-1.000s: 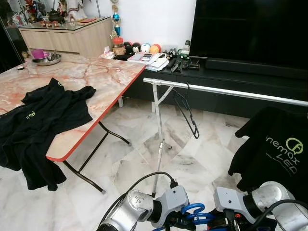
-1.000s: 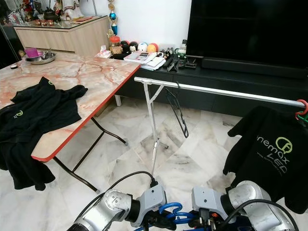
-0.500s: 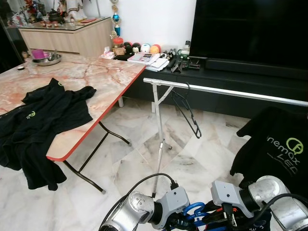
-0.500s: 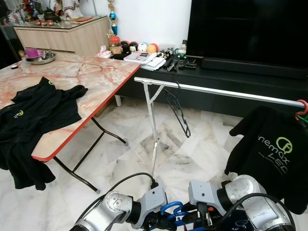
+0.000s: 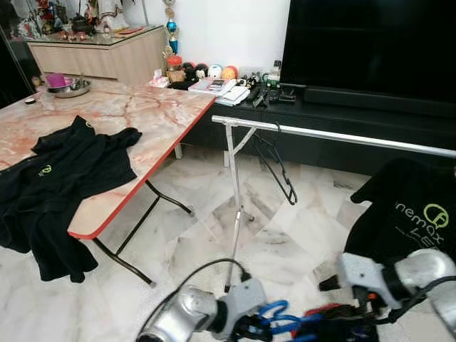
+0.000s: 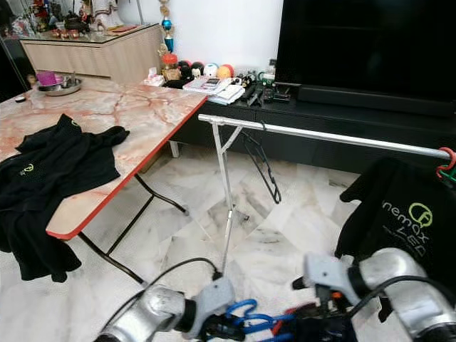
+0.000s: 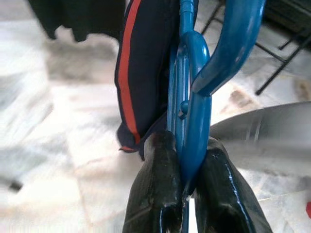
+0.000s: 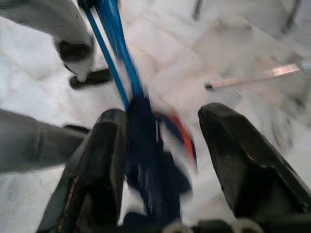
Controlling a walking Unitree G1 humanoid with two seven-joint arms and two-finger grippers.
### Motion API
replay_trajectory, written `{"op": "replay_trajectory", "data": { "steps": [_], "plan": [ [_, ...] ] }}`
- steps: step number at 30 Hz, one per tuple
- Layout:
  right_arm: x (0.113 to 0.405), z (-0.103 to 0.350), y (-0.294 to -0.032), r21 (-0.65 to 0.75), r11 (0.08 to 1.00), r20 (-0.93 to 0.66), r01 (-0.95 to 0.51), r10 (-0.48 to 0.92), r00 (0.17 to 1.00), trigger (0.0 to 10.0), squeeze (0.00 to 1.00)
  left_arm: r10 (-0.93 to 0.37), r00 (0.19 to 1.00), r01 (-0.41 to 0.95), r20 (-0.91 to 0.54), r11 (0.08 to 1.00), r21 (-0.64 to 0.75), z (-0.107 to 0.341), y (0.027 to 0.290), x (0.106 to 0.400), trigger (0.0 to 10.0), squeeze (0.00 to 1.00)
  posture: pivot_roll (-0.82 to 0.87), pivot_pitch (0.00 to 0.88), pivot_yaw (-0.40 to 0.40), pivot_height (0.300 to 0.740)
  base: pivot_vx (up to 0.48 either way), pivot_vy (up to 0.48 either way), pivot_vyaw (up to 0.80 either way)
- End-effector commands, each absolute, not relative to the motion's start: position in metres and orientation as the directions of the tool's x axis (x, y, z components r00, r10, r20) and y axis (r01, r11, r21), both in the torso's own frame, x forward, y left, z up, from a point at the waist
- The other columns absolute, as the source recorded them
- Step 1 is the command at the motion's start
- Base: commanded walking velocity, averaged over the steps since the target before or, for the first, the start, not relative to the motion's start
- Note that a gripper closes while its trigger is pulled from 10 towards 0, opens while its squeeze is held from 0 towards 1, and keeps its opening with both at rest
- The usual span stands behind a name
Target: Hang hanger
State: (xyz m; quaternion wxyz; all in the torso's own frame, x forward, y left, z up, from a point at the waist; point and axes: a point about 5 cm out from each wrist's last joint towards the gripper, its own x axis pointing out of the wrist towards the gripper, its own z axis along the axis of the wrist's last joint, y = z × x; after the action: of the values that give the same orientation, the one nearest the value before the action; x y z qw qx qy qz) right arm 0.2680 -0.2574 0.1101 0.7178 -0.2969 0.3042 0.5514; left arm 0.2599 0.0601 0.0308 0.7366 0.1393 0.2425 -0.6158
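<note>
Two left claw (image 7: 187, 187) fingers pinch the blue hanger (image 7: 194, 97).

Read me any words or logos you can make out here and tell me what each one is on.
"nemax LED", cut off at the left by a fold, beside a round green logo: on the black shirt hanging on the rail.
Small green round logo, no letters legible: on the black shirt on the table.
Covers of the books on the TV console: too small to read.
</note>
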Motion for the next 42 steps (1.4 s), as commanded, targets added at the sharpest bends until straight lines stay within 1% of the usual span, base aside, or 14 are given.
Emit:
{"op": "replay_trajectory", "data": {
  "steps": [1, 3, 7, 12, 21, 22, 26, 34, 35, 36, 38, 40, 41, 42],
  "plan": [
    [0.262, 0.11, -0.275, -0.107, 0.274, -0.764, -0.956, 0.592, 0.255, 10.0, 0.0, -0.867, 0.161, 0.969, -0.472, 0.229, -0.092, 0.043, 0.07, 0.266, 0.0, 0.0, 0.05, 0.0, -0.009, 0.74, 0.0, 0.0, 0.0],
    [0.256, 0.109, -0.286, -0.097, 0.317, -0.772, -0.943, 0.575, 0.273, 10.0, 0.0, -0.866, 0.186, 0.96, -0.464, 0.26, -0.1, 0.045, 0.084, 0.269, 0.0, 0.0, 0.05, 0.0, -0.008, 0.74, 0.0, 0.0, 0.0],
    [0.248, 0.098, -0.296, -0.068, 0.365, -0.775, -0.928, 0.566, 0.28, 10.0, 0.0, -0.868, 0.22, 0.95, -0.445, 0.294, -0.103, 0.052, 0.101, 0.273, 0.0, 0.0, 0.05, 0.0, -0.005, 0.74, 0.0, 0.0, 0.0],
    [0.245, 0.086, -0.289, -0.047, 0.392, -0.741, -0.919, 0.603, 0.295, 10.0, 0.0, -0.895, 0.219, 0.95, -0.388, 0.286, -0.126, 0.065, 0.107, 0.275, 0.0, 0.0, 0.05, 0.0, 0.001, 0.74, 0.0, 0.0, 0.0],
    [0.247, 0.066, -0.287, -0.033, 0.451, -0.733, -0.892, 0.596, 0.328, 10.0, 0.0, -0.909, 0.193, 0.958, -0.369, 0.256, -0.128, 0.077, 0.111, 0.274, 0.0, 0.0, 0.06, 0.0, 0.0, 0.74, 0.0, 0.0, 0.0],
    [0.247, 0.065, -0.287, -0.028, 0.461, -0.727, -0.887, 0.599, 0.335, 10.0, 1.0, -0.909, 0.191, 0.959, -0.369, 0.254, -0.128, 0.077, 0.111, 0.274, 0.0, 0.0, 0.07, 0.0, -0.001, 0.74, 0.0, 0.0, 0.0],
    [0.251, 0.064, -0.286, -0.06, 0.487, -0.702, -0.871, 0.6, 0.384, 10.0, 1.0, -0.911, 0.181, 0.961, -0.371, 0.244, -0.131, 0.079, 0.113, 0.272, 0.0, 0.0, 0.07, 0.0, -0.004, 0.74, 0.0, 0.0, 0.0],
    [0.252, 0.053, -0.284, -0.061, 0.528, -0.694, -0.847, 0.588, 0.416, 10.0, 1.0, -0.92, 0.14, 0.968, -0.367, 0.206, -0.146, 0.083, 0.109, 0.268, 0.0, 0.0, 0.08, 0.0, -0.005, 0.74, 0.0, 0.0, 0.0],
    [0.257, 0.052, -0.283, -0.118, 0.553, -0.68, -0.825, 0.56, 0.473, 10.0, 1.0, -0.923, 0.124, 0.969, -0.365, 0.192, -0.154, 0.084, 0.108, 0.267, 0.0, 0.0, 0.08, 0.0, 0.0, 0.74, 0.0, 0.0, 0.0],
    [0.257, 0.052, -0.283, -0.118, 0.553, -0.68, -0.825, 0.56, 0.473, 10.0, 1.0, -0.923, 0.124, 0.969, -0.365, 0.192, -0.154, 0.084, 0.108, 0.267, 0.0, 0.0, 0.08, 0.0, 0.0, 0.74, 0.0, 0.0, 0.0],
    [0.265, 0.053, -0.282, -0.175, 0.588, -0.655, -0.79, 0.529, 0.539, 10.0, 1.0, -0.923, 0.112, 0.97, -0.368, 0.183, -0.162, 0.084, 0.108, 0.266, 0.0, 0.0, 0.08, 0.0, 0.004, 0.74, 0.0, 0.0, 0.0],
    [0.267, 0.054, -0.281, -0.185, 0.59, -0.646, -0.786, 0.529, 0.55, 10.0, 0.99, -0.924, 0.1, 0.971, -0.368, 0.171, -0.165, 0.084, 0.106, 0.265, 0.0, 0.0, 0.08, 0.0, 0.004, 0.74, 0.0, 0.0, 0.0],
    [0.267, 0.053, -0.28, -0.182, 0.591, -0.644, -0.786, 0.532, 0.55, 10.0, 0.0, -0.926, 0.094, 0.972, -0.365, 0.164, -0.167, 0.085, 0.105, 0.264, 0.0, 0.0, 0.08, 0.0, 0.004, 0.74, 0.0, 0.0, 0.0],
    [0.267, 0.053, -0.28, -0.182, 0.591, -0.644, -0.786, 0.532, 0.55, 10.0, 0.0, -0.926, 0.094, 0.972, -0.365, 0.164, -0.167, 0.085, 0.105, 0.264, 0.0, 0.0, 0.08, 0.0, 0.004, 0.74, 0.0, 0.0, 0.0]
  ]
}}
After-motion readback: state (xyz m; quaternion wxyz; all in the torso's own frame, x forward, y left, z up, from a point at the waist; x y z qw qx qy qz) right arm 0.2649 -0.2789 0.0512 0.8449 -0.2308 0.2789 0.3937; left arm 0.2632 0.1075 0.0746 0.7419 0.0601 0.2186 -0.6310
